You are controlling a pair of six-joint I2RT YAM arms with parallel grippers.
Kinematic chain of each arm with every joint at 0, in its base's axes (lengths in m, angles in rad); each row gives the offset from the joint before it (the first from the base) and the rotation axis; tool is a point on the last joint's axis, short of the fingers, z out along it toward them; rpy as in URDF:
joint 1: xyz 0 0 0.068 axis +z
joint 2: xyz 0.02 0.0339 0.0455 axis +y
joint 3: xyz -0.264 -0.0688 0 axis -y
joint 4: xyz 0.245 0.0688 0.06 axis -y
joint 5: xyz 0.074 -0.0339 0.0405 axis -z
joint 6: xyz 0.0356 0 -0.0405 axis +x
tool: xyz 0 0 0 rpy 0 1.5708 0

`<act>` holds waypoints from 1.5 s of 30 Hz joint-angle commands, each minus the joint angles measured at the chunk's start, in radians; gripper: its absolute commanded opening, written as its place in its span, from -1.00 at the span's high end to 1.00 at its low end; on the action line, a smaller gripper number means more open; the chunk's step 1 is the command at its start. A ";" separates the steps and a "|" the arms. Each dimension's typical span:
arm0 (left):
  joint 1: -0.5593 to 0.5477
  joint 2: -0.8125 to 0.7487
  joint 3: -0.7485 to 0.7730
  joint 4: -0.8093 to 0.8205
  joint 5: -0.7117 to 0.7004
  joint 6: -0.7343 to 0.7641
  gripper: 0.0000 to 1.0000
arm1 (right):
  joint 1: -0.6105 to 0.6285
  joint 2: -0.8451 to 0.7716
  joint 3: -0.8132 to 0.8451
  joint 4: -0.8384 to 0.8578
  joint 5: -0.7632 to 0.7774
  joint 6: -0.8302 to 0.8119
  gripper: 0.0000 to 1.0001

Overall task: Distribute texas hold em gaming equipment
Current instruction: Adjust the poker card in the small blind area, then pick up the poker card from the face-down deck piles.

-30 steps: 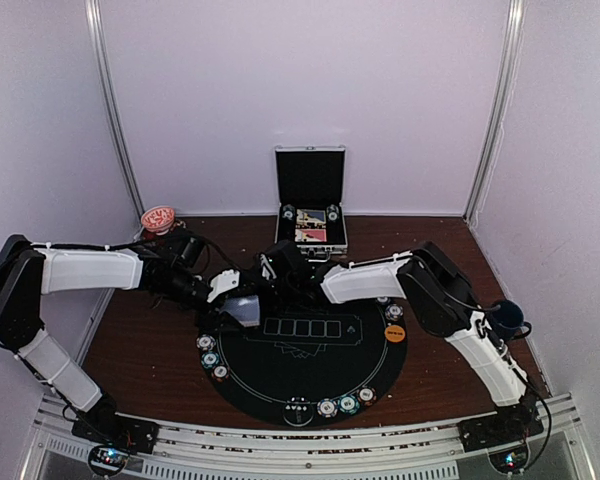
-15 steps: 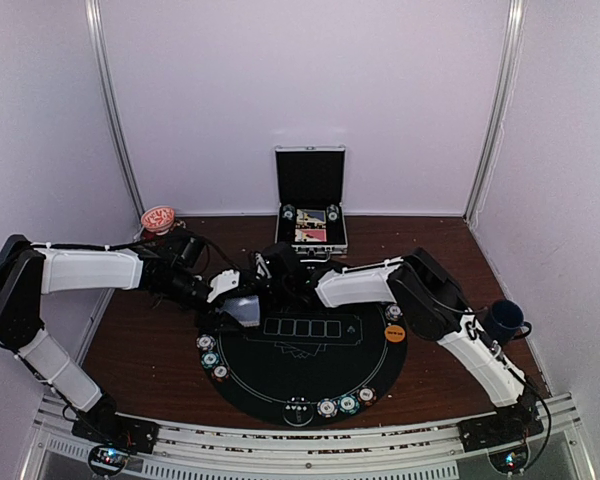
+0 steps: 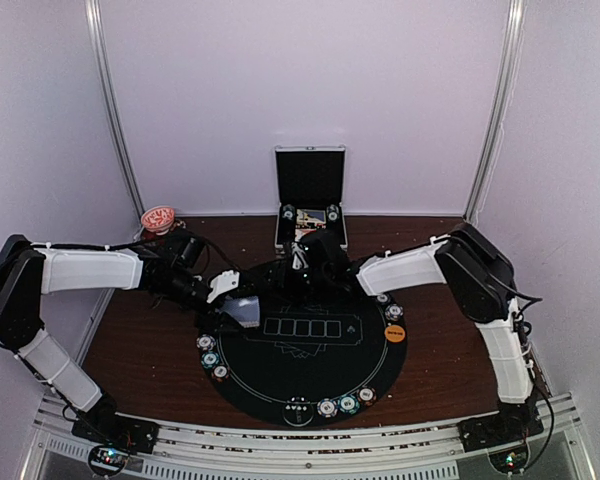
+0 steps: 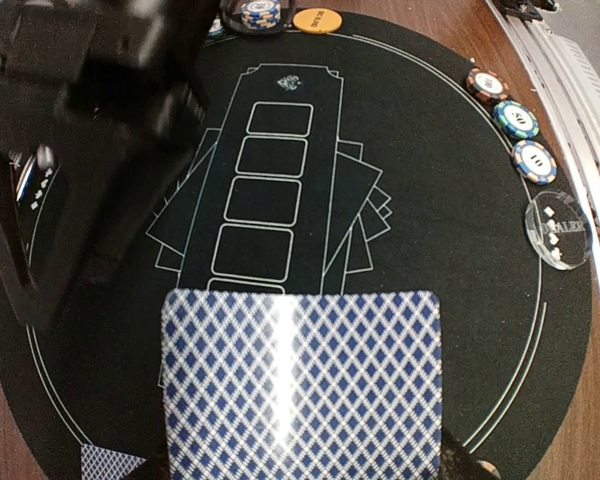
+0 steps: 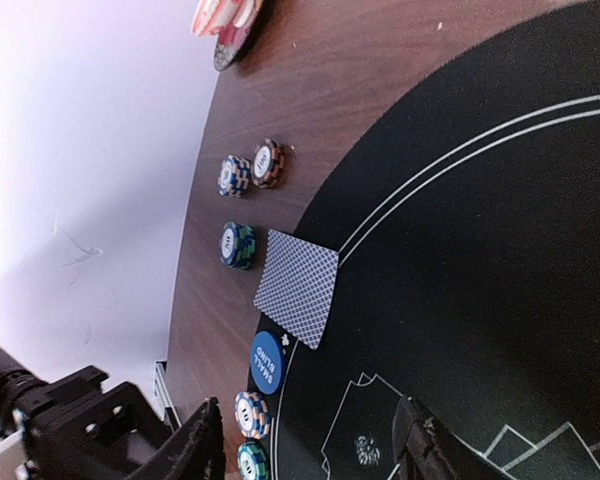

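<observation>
The left gripper (image 3: 236, 304) hangs over the far-left part of the black felt mat (image 3: 310, 372), its jaws pinching the deck of cards (image 4: 300, 380). The deck's blue diamond backs fill the bottom of the left wrist view and hide the fingertips. The right gripper (image 5: 310, 455) reaches across the far side of the mat with its jaws spread and nothing between them.

Much of the layout looks done. Striped poker chips (image 4: 517, 118) sit in small groups around the mat's rim, with the clear dealer button (image 4: 560, 230) just beside the near group. The orange button (image 3: 394, 333) lies at the right edge and the blue small-blind button (image 5: 268, 362) at the far-left edge. Only 1 face-down card (image 5: 297, 287) shows: it lies across the mat's rim, just beside the small-blind button.

The 5 outlined card boxes (image 4: 270, 190) in the middle hold nothing, so dealing seems barely begun, with most of the deck yet to go out. The open metal case (image 3: 310, 180) at the back has items inside, too small to name
</observation>
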 commanded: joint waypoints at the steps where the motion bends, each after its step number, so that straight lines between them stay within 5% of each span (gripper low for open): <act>1: 0.005 0.002 0.000 0.024 0.016 0.005 -0.20 | -0.022 -0.155 -0.125 0.048 0.010 -0.053 -0.17; 13: 0.007 0.013 0.003 0.026 0.006 0.002 -0.20 | 0.024 -0.311 -0.395 0.247 -0.106 -0.055 -0.18; 22: 0.007 0.017 0.003 0.027 0.001 0.002 -0.20 | 0.067 -0.219 -0.347 0.329 -0.128 0.003 -0.19; 45: 0.006 0.019 0.004 0.024 0.007 0.003 -0.20 | 0.092 -0.098 -0.191 0.226 -0.141 -0.029 -0.22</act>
